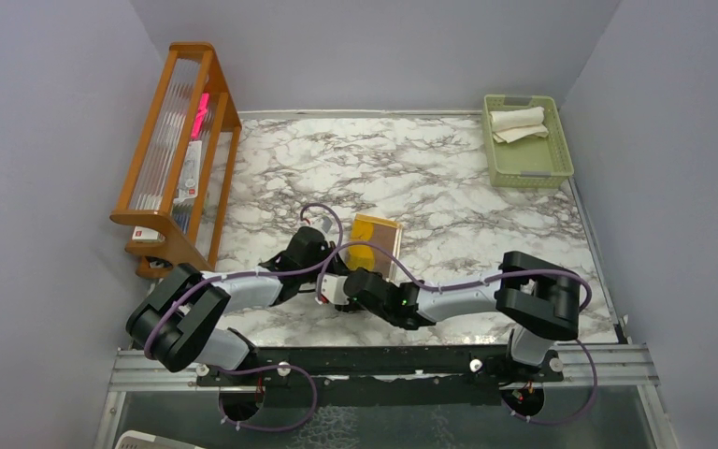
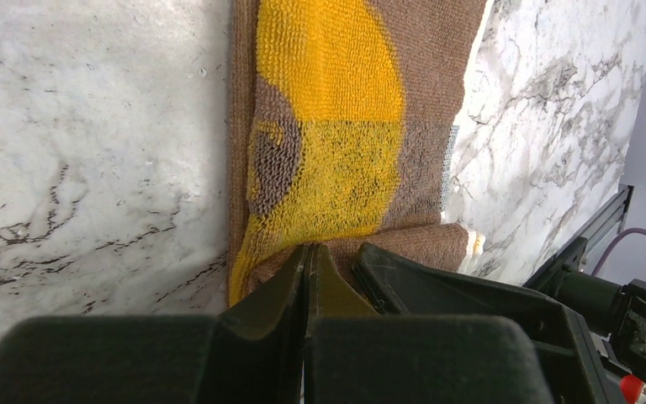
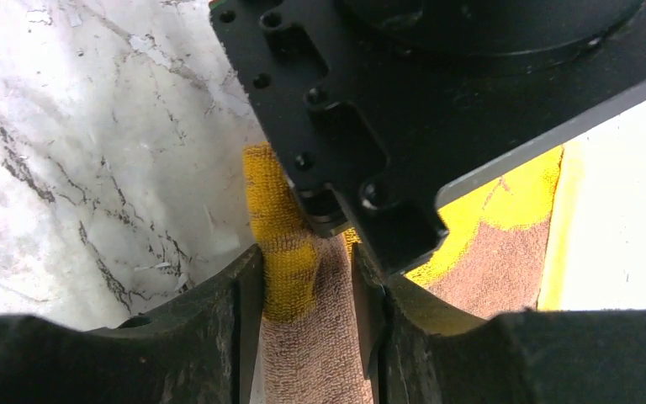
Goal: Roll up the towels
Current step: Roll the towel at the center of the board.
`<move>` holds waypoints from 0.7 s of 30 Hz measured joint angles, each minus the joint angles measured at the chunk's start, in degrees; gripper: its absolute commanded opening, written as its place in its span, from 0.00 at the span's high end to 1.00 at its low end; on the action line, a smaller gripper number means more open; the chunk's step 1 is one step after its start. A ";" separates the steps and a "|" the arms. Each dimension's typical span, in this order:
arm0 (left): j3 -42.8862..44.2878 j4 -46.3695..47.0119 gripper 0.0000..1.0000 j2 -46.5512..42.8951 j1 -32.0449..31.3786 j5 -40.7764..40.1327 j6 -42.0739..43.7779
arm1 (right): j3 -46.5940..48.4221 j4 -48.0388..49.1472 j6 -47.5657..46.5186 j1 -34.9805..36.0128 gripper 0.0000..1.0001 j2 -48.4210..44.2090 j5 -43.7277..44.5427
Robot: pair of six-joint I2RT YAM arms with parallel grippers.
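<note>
Basket (image 1: pixel 529 181) far right, holding rolled white towel (image 1: pixel 518 122). Wooden rack (image 1: pixel 163 140) far left. Left gripper (image 2: pixel 307 263) clenched at edge of yellow-and-brown towels (image 2: pixel 336 126); right gripper (image 3: pixel 307 290) closing on their rolled end.

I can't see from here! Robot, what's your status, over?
Left gripper shut at near edge of yellow-brown towel. Right gripper closing on its bunched edge. Cream towel in basket. Nothing in the way.

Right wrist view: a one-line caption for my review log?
Right gripper closes on the folded edge of the yellow-and-brown towel on the marble table.
</note>
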 measured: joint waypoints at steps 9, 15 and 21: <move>1.99 -3.28 1.00 0.00 0.17 -0.22 2.67 | 1.40 -3.52 1.99 -1.64 0.91 0.50 -0.79; 2.73 -6.34 0.97 -1.03 3.45 0.46 3.93 | 1.99 -7.91 5.01 -3.02 0.99 -1.84 -5.79; 5.64 -15.89 0.80 -6.01 11.04 0.79 6.32 | 1.66 -14.58 9.16 -4.76 0.99 -6.86 -16.98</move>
